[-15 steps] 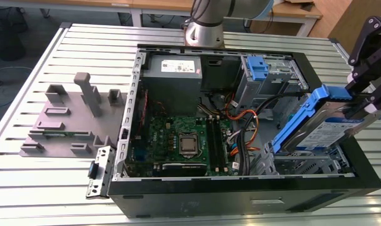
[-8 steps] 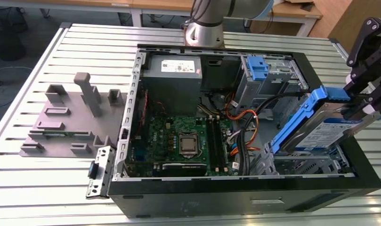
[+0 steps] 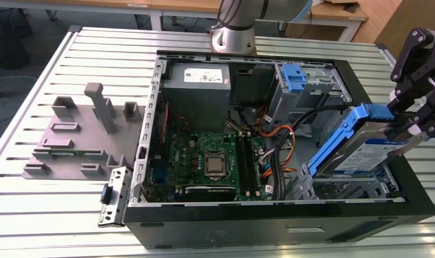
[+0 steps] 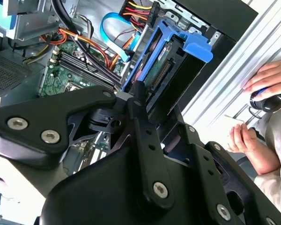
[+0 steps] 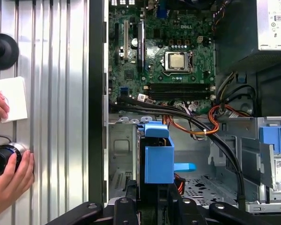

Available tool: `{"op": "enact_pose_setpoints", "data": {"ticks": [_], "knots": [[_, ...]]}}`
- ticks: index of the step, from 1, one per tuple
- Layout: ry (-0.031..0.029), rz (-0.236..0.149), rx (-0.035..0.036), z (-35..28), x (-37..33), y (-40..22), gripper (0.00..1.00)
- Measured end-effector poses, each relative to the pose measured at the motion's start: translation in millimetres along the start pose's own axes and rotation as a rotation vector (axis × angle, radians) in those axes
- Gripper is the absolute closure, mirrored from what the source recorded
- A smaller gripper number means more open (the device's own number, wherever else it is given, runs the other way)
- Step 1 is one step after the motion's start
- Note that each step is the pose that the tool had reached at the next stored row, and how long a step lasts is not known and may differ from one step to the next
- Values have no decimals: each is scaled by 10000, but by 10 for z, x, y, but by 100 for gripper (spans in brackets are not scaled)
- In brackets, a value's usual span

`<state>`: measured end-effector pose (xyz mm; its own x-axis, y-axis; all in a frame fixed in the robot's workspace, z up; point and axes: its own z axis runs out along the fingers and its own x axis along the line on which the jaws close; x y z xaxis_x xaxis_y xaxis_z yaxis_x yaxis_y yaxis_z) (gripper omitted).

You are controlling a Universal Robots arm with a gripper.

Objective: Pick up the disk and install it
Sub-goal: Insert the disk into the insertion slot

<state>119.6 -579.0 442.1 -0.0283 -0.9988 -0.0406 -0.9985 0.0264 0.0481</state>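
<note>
The disk point(image 3: 361, 153) is a silver-grey drive with a white-and-blue label and blue bracket rails. It hangs tilted over the metal drive bay point(image 3: 346, 189) at the front corner of the open computer case point(image 3: 275, 226), on the exterior view's right. My gripper point(image 3: 407, 126) is shut on its upper end. In the second wrist view the disk point(image 4: 171, 61) extends from my gripper point(image 4: 143, 101) towards the case interior. In the first wrist view its blue bracket point(image 5: 158, 157) stands just beyond my gripper point(image 5: 152, 199), above the bay floor.
Inside the case lie the green motherboard point(image 3: 202, 161), a grey power supply point(image 3: 199, 75), an upright blue latch point(image 3: 292, 78) and bundles of cables point(image 3: 282, 134) beside the bay. A grey fixture point(image 3: 73, 140) sits on the slatted table. A person's hands point(image 5: 9, 173) rest beside the case.
</note>
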Motion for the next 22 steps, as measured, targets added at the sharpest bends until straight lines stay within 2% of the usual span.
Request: {"op": "enact_pose_setpoints", "data": {"ticks": [16, 22], "knots": [[0, 0, 0, 282, 11, -14, 65], [2, 0, 0, 296, 12, -14, 65]]}}
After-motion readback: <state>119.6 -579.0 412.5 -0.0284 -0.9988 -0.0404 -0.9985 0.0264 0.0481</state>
